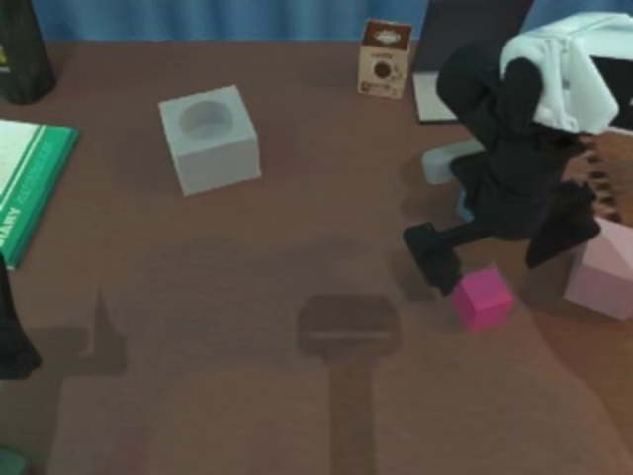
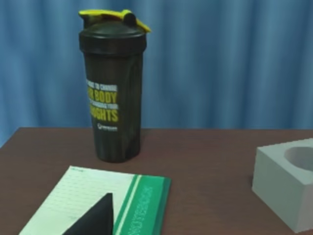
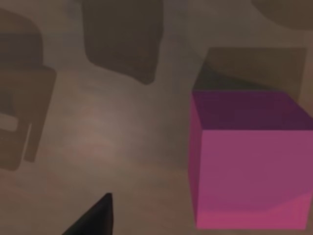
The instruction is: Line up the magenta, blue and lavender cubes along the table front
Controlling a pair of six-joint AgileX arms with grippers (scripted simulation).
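The magenta cube (image 1: 483, 297) sits on the table (image 1: 247, 297) right of centre. My right gripper (image 1: 497, 247) hangs open just behind it, one finger (image 1: 432, 255) to the cube's left and the other nearer the lavender cube (image 1: 605, 269), which stands at the right edge. Beneath the right arm only a blue sliver (image 1: 463, 208) shows, probably the blue cube. In the right wrist view the magenta cube (image 3: 249, 161) is close, beside one dark fingertip (image 3: 98, 218), not gripped. My left gripper (image 1: 10, 341) is parked at the left edge, one fingertip (image 2: 98, 220) showing over the notebook.
A grey-blue block with a round hollow (image 1: 210, 139) (image 2: 288, 186) stands at the back left. A green notebook (image 1: 25, 188) (image 2: 122, 200) and a dark shaker bottle (image 1: 20, 49) (image 2: 112, 88) are far left. A small carton (image 1: 384, 59) and a dark panel (image 1: 465, 40) stand at the back.
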